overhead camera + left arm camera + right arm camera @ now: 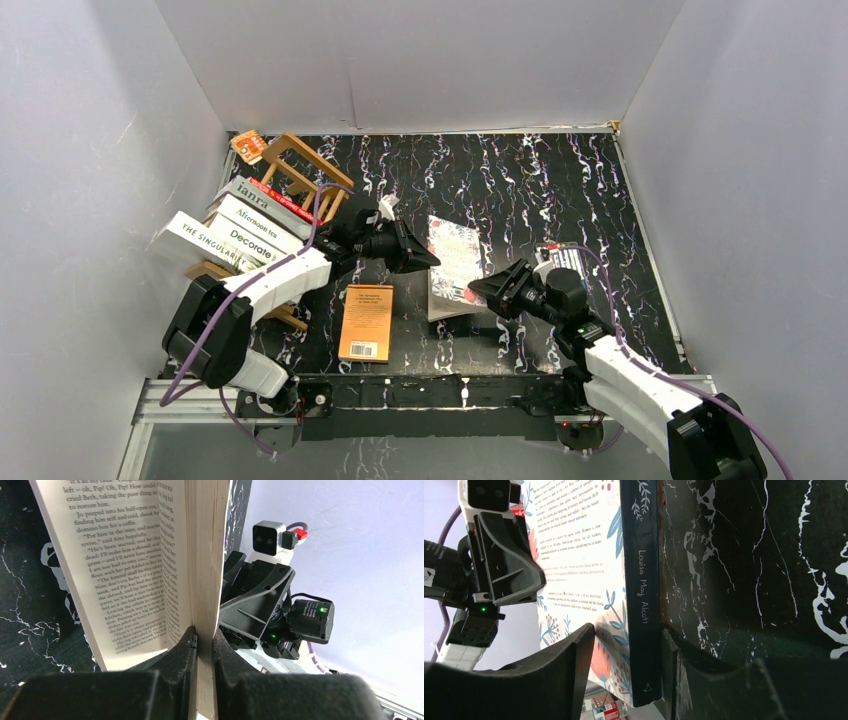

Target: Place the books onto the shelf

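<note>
— Why take the floral book [455,262] from two sides at once?

— Probably to steady it and get the loose pages shut before the carry to the shelf [300,165]. Left pincer [204,635] closed tight on a thin wad of pages, one leaf fanned out beside it. Right pincer [629,630] set astride the spine, one finger [564,675] on the cover side, the other toward the surface [520,190].

— Clamped, on the right?

— Cannot tell. Spine between the fingers, contact on the cover side unclear.

— And the other books?

— Stacked books [240,235] leaning along the shelf at far left, spines up. Orange paperback [366,322] flat on the surface near the left arm [270,285], apart from the shelf, not yet dealt with.

— Anything hidden?

— Most of the shelf, under the stack and behind the left arm; only one frame end and bits of slat showing. Hard to say whether the floral book rests on the surface or hangs clear. Marker pack [565,258] half covered by the right arm [620,365].
</note>
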You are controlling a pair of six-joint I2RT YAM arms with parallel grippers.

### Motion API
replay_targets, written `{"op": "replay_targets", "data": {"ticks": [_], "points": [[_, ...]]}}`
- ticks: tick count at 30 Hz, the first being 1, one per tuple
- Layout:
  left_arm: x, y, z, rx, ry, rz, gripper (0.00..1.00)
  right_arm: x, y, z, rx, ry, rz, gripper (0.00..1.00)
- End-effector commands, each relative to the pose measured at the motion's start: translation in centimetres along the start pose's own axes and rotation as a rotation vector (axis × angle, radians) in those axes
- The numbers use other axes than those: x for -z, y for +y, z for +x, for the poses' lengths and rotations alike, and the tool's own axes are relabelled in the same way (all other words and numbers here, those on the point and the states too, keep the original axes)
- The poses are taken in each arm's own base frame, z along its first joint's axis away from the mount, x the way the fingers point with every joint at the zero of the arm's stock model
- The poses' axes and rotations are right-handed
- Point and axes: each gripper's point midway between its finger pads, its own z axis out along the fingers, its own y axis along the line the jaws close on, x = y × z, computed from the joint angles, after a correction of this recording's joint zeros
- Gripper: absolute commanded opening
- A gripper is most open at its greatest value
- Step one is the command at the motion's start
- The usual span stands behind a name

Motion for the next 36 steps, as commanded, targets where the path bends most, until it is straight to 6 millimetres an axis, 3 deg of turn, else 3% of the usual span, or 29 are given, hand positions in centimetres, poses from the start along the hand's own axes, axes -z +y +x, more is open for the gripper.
{"op": "replay_targets", "data": {"ticks": [1,8,9,10,12,13,15,22,29,34,36], "points": [[0.9,-1.9,0.9,-0.069,0.033,0.081,0.00,0.7,5.2,-0.2,0.073,-0.004,-0.200,0.52],[0.2,1.0,1.0,-0.074,0.031,0.001,0.00,1.2,6.2,-0.6,0.095,-0.038,-0.238,0.13],[0.2,1.3,0.9,-0.070,0.026,-0.008,0.04,1.2,6.6,-0.6,0.109,-0.032,-0.243,0.04],[0.2,1.4,0.7,-0.071,0.018,-0.015,0.18,1.2,6.9,-0.6,0.126,-0.025,-0.247,0.00],[0.4,1.6,0.4,-0.080,-0.008,-0.038,0.58,1.3,7.9,-0.7,0.156,-0.027,-0.265,0.00],[0.6,1.6,0.3,-0.087,-0.016,-0.045,0.71,1.4,8.6,-0.8,0.170,-0.030,-0.283,0.00],[0.9,1.6,0.3,-0.084,-0.039,-0.044,0.85,2.1,10.8,-0.7,0.211,-0.033,-0.371,0.00],[1.5,0.4,-0.1,-0.078,-0.088,0.008,0.88,3.8,14.8,-0.3,0.257,-0.030,-0.547,0.00],[2.7,-0.7,-0.4,-0.105,-0.141,0.016,0.88,4.5,16.8,-0.7,0.262,-0.048,-0.599,0.00],[3.8,-2.8,-0.3,-0.127,-0.167,0.098,0.88,5.0,18.2,-0.8,0.249,-0.052,-0.648,0.00],[4.4,-4.6,-0.2,-0.117,-0.170,0.166,0.88,5.4,19.3,-0.9,0.248,-0.050,-0.680,0.00]]}}
